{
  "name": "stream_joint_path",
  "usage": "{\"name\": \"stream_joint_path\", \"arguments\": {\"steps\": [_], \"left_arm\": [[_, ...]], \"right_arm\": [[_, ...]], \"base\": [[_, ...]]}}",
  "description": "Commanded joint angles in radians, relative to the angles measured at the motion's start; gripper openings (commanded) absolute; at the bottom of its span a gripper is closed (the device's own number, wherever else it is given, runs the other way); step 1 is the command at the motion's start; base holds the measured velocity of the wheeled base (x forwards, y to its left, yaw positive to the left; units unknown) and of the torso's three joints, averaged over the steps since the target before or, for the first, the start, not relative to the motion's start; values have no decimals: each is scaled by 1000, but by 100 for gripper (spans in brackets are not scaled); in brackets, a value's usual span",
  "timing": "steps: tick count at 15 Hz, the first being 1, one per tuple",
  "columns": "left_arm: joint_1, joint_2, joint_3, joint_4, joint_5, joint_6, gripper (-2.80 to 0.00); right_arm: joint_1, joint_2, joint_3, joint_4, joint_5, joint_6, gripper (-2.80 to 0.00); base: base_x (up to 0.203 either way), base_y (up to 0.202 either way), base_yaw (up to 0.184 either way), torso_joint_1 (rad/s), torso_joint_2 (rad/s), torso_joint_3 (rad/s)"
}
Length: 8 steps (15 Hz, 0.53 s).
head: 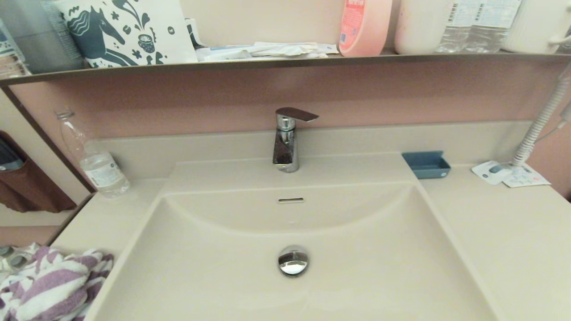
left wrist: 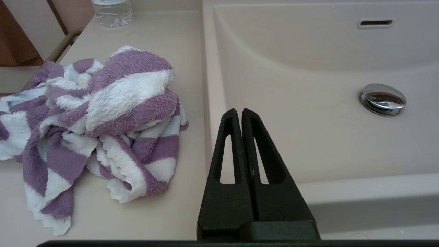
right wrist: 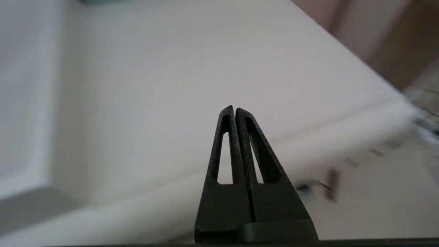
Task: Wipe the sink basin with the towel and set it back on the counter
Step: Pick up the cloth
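Note:
A crumpled purple-and-white striped towel (head: 53,285) (left wrist: 99,123) lies on the cream counter (head: 107,218) (left wrist: 164,219) left of the sink basin (head: 357,267) (left wrist: 308,137). The basin has a chrome drain plug (head: 293,260) (left wrist: 382,99), a slot overflow (head: 291,200) (left wrist: 375,23) and a chrome tap (head: 287,140). My left gripper (left wrist: 238,111) is shut with nothing in it, over the basin's left rim, apart from the towel. My right gripper (right wrist: 233,109) is shut and empty above the right counter (right wrist: 171,85). Neither gripper shows in the head view.
A water bottle (head: 96,160) (left wrist: 112,12) stands at the counter's back left. A blue tray (head: 426,164) and paper cards (head: 508,174) lie at the back right, beside a coiled white cord (head: 542,120). The dark-edged shelf (head: 285,62) above carries bottles and a printed bag.

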Motion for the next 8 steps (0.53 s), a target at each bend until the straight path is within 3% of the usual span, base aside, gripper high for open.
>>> {"name": "stream_joint_path", "arguments": {"steps": [1,6,8], "left_arm": [[0,0,0,0,-1,0,-280],[0,0,0,0,0,0,-280],[0,0,0,0,0,0,-280]], "right_arm": [[2,-35,68,-89,96,8,-280],[2,-35,129,-131,238,4,-280],[2,-35,162,-158,258,-92,-280]], "base": [[0,0,0,0,0,0],[0,0,0,0,0,0],[0,0,0,0,0,0]]}}
